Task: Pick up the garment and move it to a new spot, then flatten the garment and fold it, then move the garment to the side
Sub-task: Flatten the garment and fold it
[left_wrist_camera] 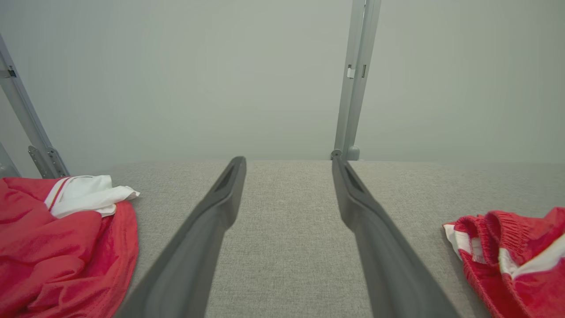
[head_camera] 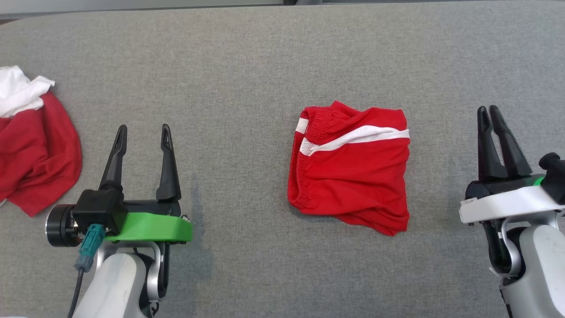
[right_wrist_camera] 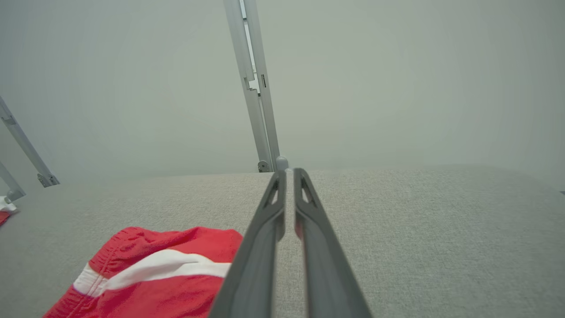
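The garment [head_camera: 348, 176] is red with a white stripe and an elastic waistband, and it lies folded into a rough square right of centre on the grey cloth-covered table [head_camera: 247, 66]. Its waistband end [left_wrist_camera: 516, 265] is at the lower right of the left wrist view, and its striped top [right_wrist_camera: 150, 274] at the lower left of the right wrist view. My left gripper [head_camera: 143, 132] [left_wrist_camera: 289, 163] hovers wide open and empty, well to the garment's left. My right gripper [head_camera: 487, 112] [right_wrist_camera: 287, 172] is just right of the garment, fingers parted by a narrow slit with nothing between them.
A second heap of red and white cloth [head_camera: 35, 154] [left_wrist_camera: 57, 247] lies crumpled at the table's left edge. Grey metal posts [left_wrist_camera: 355, 88] [right_wrist_camera: 254, 88] rise behind the table's far edge against a pale wall.
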Motion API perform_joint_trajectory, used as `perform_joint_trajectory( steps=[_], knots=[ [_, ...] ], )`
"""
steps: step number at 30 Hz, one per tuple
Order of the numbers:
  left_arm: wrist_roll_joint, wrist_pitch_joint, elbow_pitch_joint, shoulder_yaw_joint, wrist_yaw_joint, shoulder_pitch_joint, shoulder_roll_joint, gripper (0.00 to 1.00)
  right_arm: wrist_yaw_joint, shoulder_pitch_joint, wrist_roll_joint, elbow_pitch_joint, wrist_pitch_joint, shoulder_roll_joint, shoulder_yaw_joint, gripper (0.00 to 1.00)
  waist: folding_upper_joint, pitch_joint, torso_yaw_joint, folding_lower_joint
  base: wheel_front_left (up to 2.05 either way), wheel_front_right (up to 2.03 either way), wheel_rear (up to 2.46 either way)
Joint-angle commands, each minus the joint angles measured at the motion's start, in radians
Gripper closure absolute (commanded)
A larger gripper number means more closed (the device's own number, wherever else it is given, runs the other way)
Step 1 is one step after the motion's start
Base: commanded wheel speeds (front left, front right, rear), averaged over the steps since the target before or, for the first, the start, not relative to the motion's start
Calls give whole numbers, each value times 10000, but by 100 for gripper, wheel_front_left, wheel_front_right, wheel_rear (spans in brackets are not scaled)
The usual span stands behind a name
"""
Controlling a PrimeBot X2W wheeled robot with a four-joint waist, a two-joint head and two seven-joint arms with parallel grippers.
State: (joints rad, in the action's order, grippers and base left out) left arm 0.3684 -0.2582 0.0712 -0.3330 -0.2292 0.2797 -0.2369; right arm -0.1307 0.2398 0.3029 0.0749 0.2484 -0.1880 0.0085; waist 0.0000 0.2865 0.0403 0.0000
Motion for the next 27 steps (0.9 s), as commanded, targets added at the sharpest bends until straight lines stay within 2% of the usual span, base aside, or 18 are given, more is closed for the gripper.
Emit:
perform_joint_trajectory(
  steps=[1, 6, 15, 27],
  knots=[
    [-47, -68, -24, 48, -12, -112, -98, 0, 0, -135, -61, 39, -49, -13, -85, 0, 0, -239, -201, 0, 0, 0, 0],
    [-80, -68, -129, 253, -20, -380, -271, 0, 0, -382, -238, 88, -298, 7, -535, 0, 0, -672, -411, 0, 0, 0, 0],
    [153, 18, -83, 388, -30, -1186, -587, 0, 0, -990, -347, 187, -777, 108, -220, 0, 0, -1649, -704, 0, 0, 0, 0],
    [293, 325, -217, 198, -102, -2199, -805, 0, 0, -2163, -592, -351, -1267, 286, -417, 0, 0, -2617, -635, 0, 0, 0, 0]
  ],
)
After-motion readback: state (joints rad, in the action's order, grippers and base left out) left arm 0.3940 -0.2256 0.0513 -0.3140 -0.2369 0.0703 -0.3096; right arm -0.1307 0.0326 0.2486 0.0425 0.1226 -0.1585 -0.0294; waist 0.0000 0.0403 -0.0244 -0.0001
